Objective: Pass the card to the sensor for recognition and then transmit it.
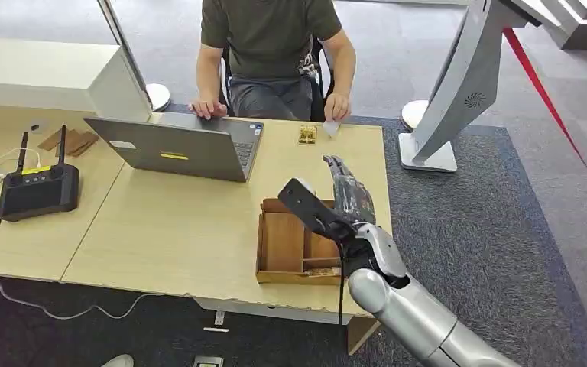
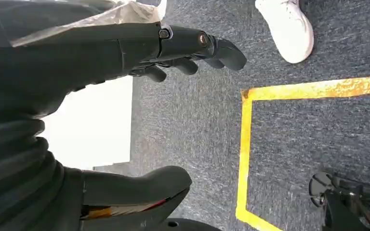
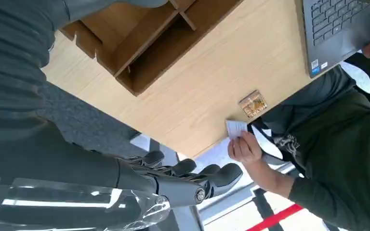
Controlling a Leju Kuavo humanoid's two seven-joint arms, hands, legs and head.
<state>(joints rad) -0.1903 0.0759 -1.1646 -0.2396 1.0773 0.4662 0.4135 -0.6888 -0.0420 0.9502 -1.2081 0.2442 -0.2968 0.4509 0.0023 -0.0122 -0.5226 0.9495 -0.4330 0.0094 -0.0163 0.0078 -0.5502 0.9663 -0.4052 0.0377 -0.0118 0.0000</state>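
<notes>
— What sits on the table (image 1: 168, 229)?
— A laptop (image 1: 191, 145) toward the far edge, a wooden tray (image 1: 287, 245) at the near right, the sensor (image 1: 306, 134) far right.
— And the card (image 1: 331, 128)?
— Just right of the sensor, under a person's hand (image 1: 338, 107). A controller (image 1: 37, 189) lies far left.

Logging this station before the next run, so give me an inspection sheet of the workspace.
Surface: wooden table, bare in the middle.
Job's things: white card held by a person's hand at the table's far edge, beside a small gold sensor.
Clutter: open laptop, wooden tray, black controller.
Hands: right hand raised above the tray, empty; left hand hangs over the carpet, empty.
Cables: white cable under the table's near edge.
Surroundings: seated person, grey carpet, yellow floor tape.
</notes>
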